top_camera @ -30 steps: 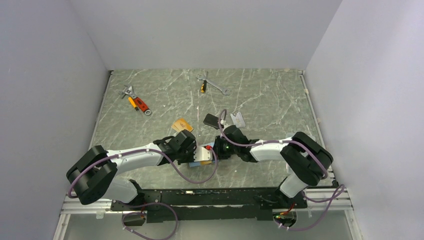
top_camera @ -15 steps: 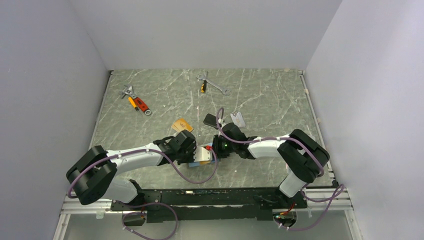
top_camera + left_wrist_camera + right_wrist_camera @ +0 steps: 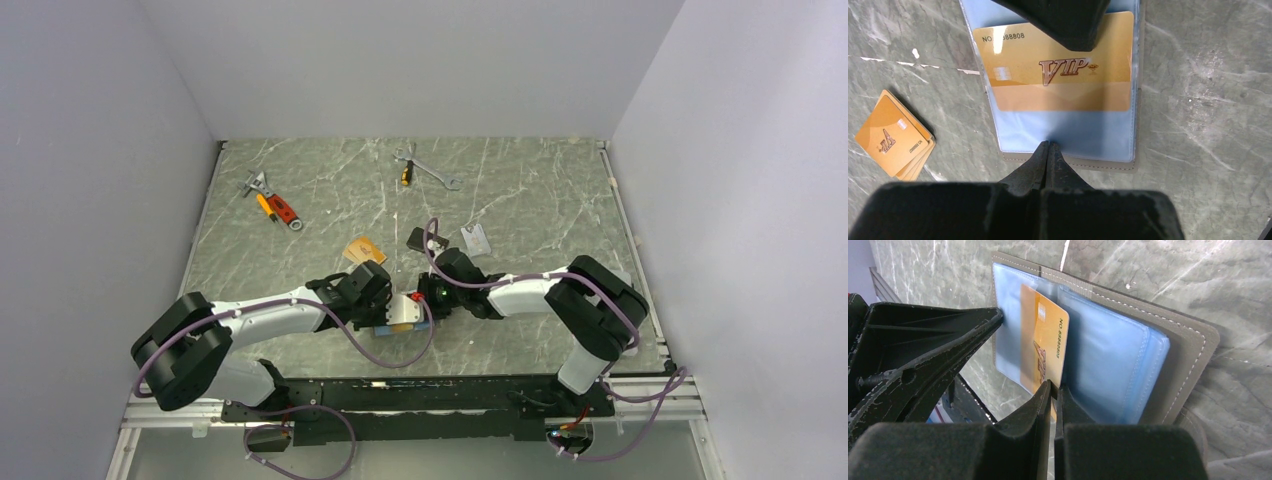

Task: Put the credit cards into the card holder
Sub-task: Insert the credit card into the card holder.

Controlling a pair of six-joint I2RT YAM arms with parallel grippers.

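The card holder lies open on the table, taupe outside and light blue inside, and also shows in the top view and the right wrist view. An orange card sits partly inside one of its clear pockets. My right gripper is shut on the edge of this orange card. My left gripper is shut, its tips resting on the holder's near edge. A stack of orange cards lies to the left. A black card and a silver-grey card lie behind the grippers.
An orange-handled adjustable wrench lies at the back left and a spanner with a small screwdriver at the back middle. Grey walls stand on three sides of the marble table.
My right gripper has moved a little left toward the card holder with the orange card. The left gripper has stayed in place on the holder.
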